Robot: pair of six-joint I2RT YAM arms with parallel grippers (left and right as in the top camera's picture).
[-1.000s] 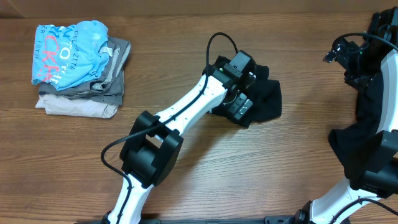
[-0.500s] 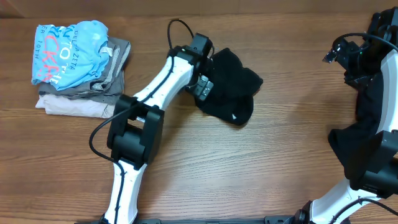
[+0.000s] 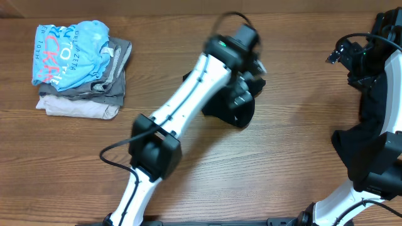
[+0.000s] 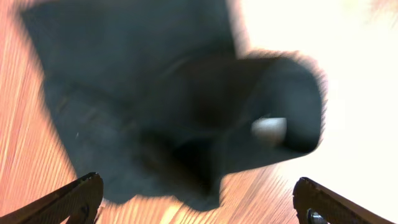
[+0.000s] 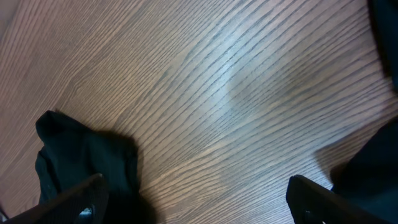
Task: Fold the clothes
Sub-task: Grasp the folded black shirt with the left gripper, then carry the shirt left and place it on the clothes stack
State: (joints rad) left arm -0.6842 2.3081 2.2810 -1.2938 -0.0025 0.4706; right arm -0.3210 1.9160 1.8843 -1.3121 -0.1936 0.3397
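Rightward across the black garment (image 3: 244, 114) had swung the left end effector (image 4: 199, 198), its jaws spread wide and empty above the cloth, crumpled mid-tabletop (image 3: 295, 150). The right end effector (image 5: 196, 200) gaped empty too.

Crumpled black garment (image 3: 246, 115), small white tag (image 4: 268, 128)

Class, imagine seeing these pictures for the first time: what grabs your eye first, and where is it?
The white-and-black left arm stretches diagonally across the middle of the wooden table, its open left claw above a crumpled black garment with a small white tag. At upper left sits a folded stack topped by a light-blue lettered shirt, and more black fabric shows at the right edge.
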